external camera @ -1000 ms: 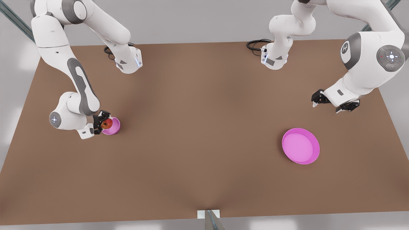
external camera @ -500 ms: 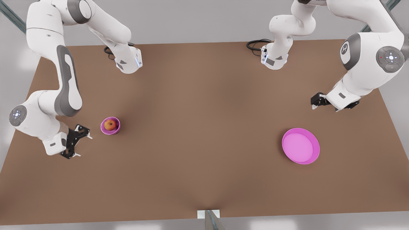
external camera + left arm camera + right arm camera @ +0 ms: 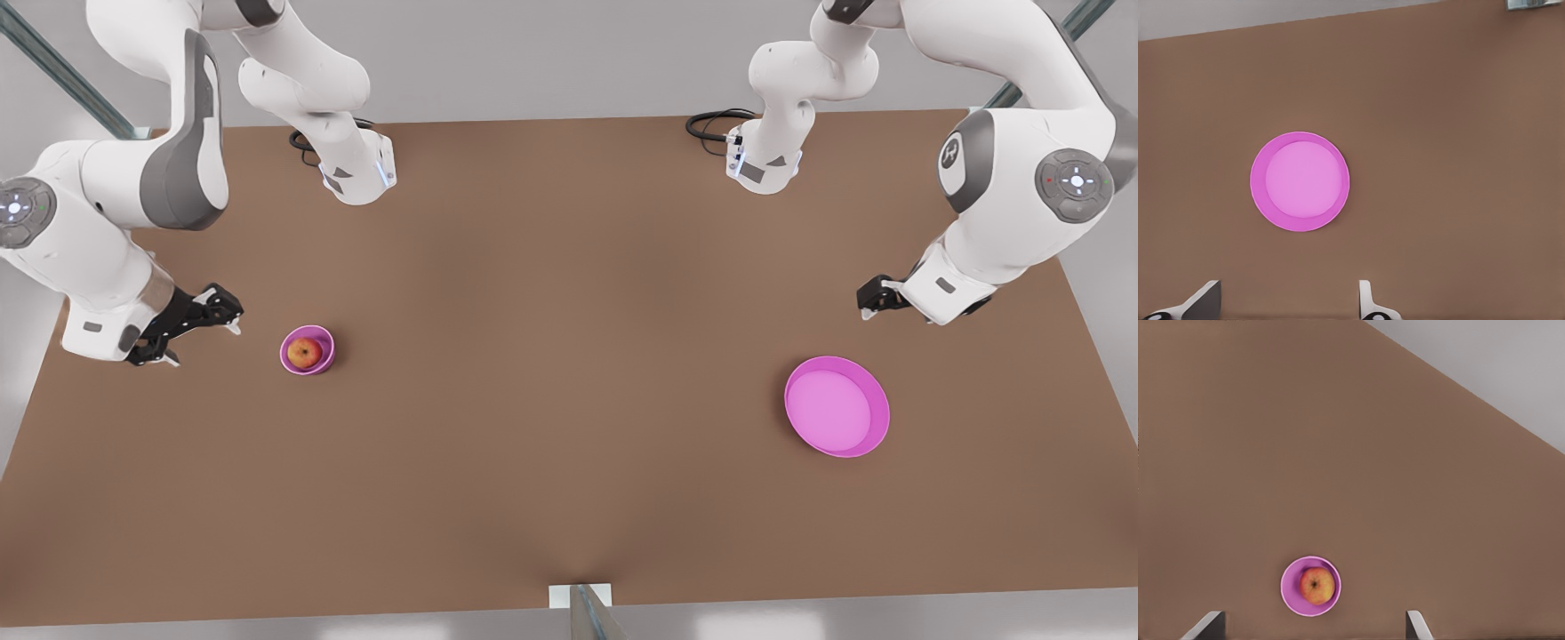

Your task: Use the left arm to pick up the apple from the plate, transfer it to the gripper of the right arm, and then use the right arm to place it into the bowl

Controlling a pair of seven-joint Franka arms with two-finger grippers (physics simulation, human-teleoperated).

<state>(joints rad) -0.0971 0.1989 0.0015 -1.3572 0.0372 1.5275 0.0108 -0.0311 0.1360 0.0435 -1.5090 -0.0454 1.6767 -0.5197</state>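
Note:
The red-and-yellow apple sits inside the small pink-purple bowl at the front view's left. My right gripper hangs open and apart from the bowl, farther toward the front view's left, holding nothing. The wide magenta plate lies bare at the front view's right. My left gripper hovers open behind the plate, near the table's right edge, with nothing between its fingers.
Both arm bases stand at the brown table's back edge with black cables beside them. A metal post meets the middle of the front edge. Bare tabletop stretches between bowl and plate.
My right gripper opened and left the apple in the bowl, then pulled away toward the front view's left. The left gripper drifted slightly; the plate has not moved.

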